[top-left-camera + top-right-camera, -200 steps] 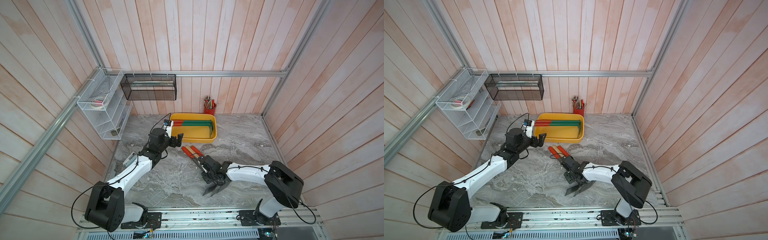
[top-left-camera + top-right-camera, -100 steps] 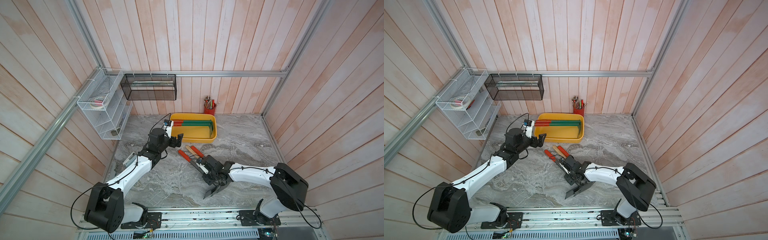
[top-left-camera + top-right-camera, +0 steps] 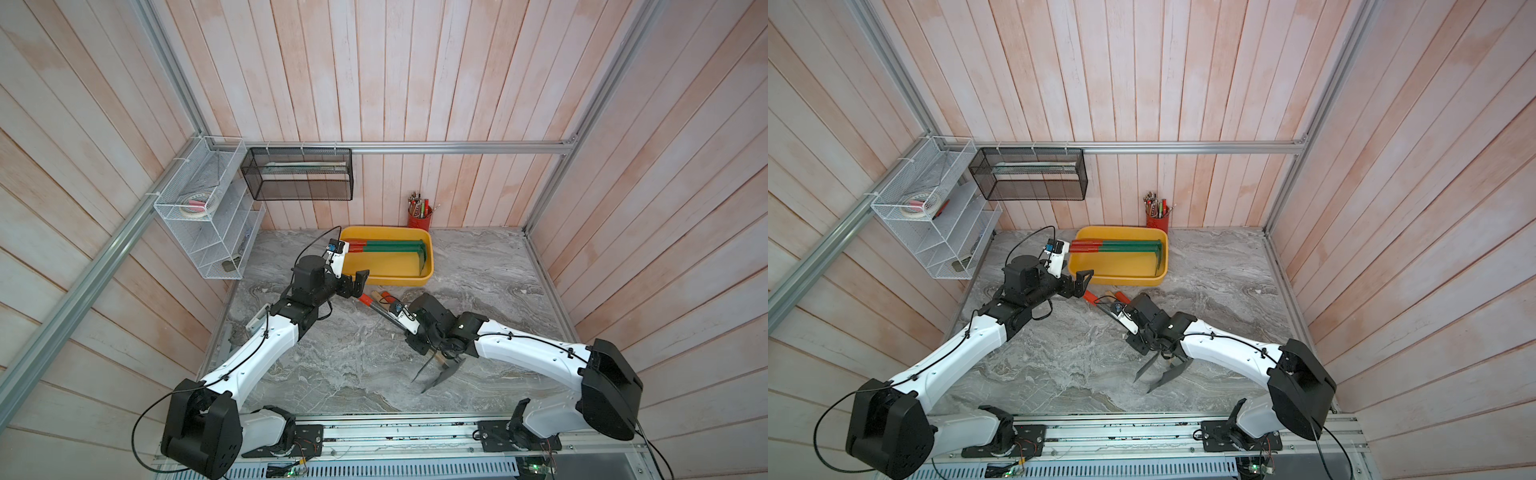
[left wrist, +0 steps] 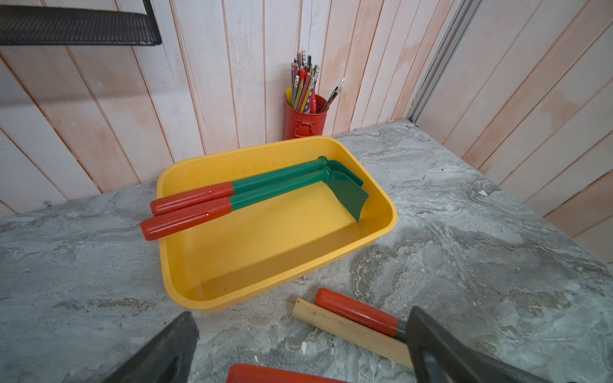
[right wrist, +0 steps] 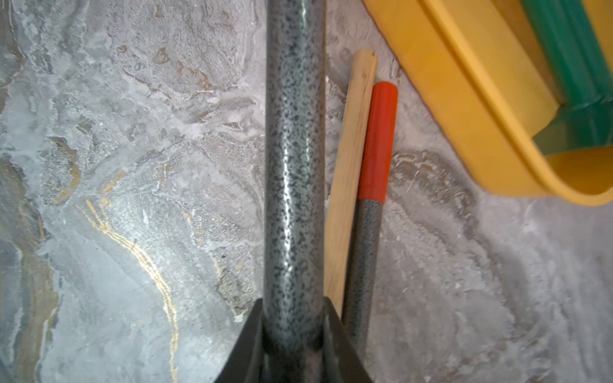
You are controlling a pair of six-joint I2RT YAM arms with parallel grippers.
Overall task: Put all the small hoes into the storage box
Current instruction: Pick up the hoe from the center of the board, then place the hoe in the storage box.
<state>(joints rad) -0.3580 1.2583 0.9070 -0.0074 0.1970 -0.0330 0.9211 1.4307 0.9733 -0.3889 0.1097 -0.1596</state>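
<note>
The left gripper [image 3: 358, 283] hovers by the near left corner of the storage box [image 3: 390, 281], fingers spread wide and holding nothing, probably ready to steady a handle. The box is smooth yellow plastic, shallow and round-cornered. Two green tools [image 4: 278, 185] with red grips lie along its far wall, leaving the near floor free. On the veined grey table [image 3: 332, 365] just in front lie a flat wooden handle [image 5: 351, 165] and a red-capped shaft [image 5: 378, 142]. The right gripper [image 5: 293, 335] clamps the small hoe [image 5: 293, 165] by its speckled grey tube, outside the box, dark pointed blades trailing behind
</note>
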